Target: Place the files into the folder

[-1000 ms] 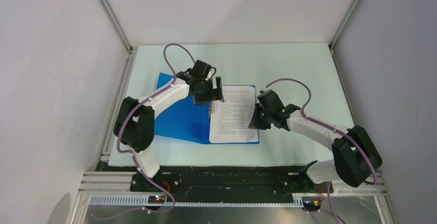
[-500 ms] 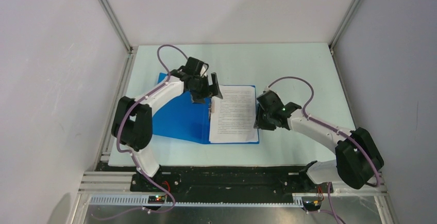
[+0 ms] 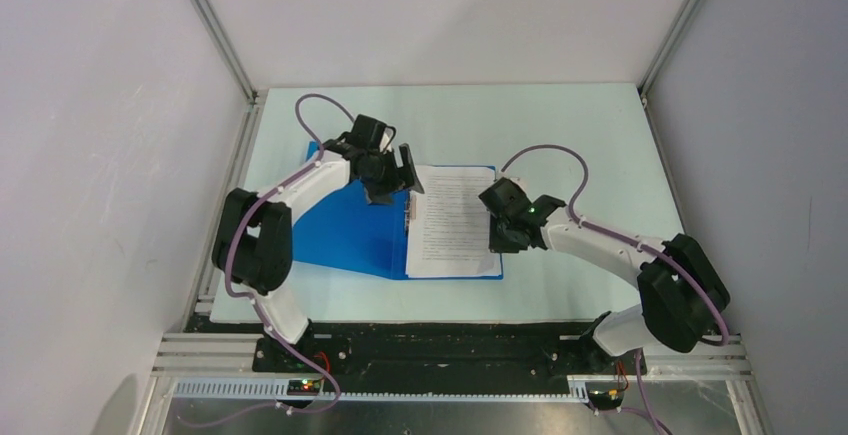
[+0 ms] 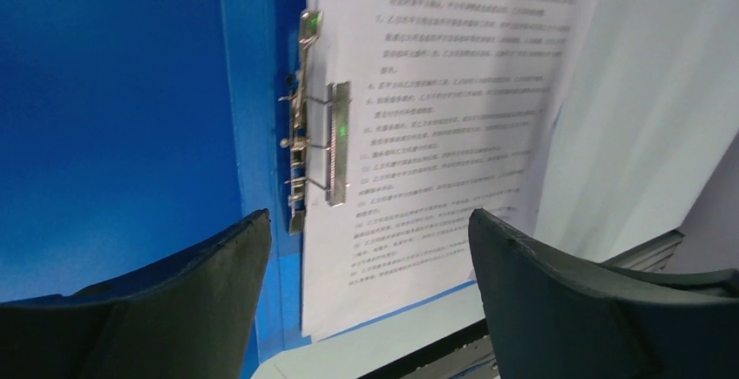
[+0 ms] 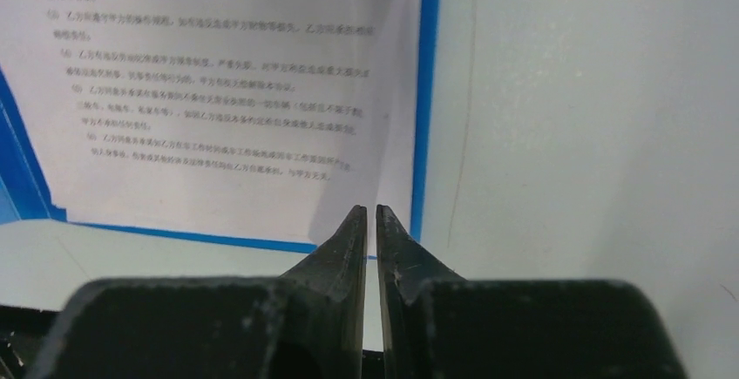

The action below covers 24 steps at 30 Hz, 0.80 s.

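The blue folder [image 3: 340,225] lies open on the table. The files [image 3: 450,220] are white printed sheets on its right cover, their left edge at the metal clip [image 4: 314,144] on the spine. My left gripper [image 3: 395,183] is open and empty above the folder's far end near the spine; in the left wrist view [image 4: 366,218] its jaws frame the clip and the files [image 4: 436,91]. My right gripper [image 3: 493,238] is at the files' right edge. In the right wrist view [image 5: 367,209] its fingers are shut above the flat files, just left of their right edge.
The pale table [image 3: 560,135] is walled by white panels and aluminium frame posts. The folder's blue rim [image 5: 427,91] shows just right of the sheets. Both arm bases sit at the near edge on a black rail [image 3: 450,350].
My left gripper has drawn back a little to the left. My right gripper has hardly moved and is still at the sheets' right edge.
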{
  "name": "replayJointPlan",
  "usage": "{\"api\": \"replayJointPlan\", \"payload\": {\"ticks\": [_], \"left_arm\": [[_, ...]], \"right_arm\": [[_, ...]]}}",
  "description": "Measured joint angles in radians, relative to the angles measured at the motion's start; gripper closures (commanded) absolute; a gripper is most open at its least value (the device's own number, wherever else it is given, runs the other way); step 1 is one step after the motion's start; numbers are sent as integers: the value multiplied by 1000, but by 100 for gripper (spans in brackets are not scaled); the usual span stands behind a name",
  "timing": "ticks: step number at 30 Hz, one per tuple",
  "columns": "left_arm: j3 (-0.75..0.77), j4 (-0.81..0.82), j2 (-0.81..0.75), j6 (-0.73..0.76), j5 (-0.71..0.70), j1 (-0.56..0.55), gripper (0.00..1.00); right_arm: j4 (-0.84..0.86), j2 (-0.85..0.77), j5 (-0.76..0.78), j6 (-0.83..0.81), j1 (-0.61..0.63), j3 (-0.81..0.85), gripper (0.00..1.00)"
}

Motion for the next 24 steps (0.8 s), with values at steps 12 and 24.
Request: {"api": "replayJointPlan", "payload": {"ticks": [12,24], "left_arm": [[-95,-5,-136,-24,-98,13,16],[-93,-1,-138,-9,-108,14,17]], "right_arm": [[21,-5,22,-11,-66,-13,88],[36,-29,10,-4,-79,-15,88]]}}
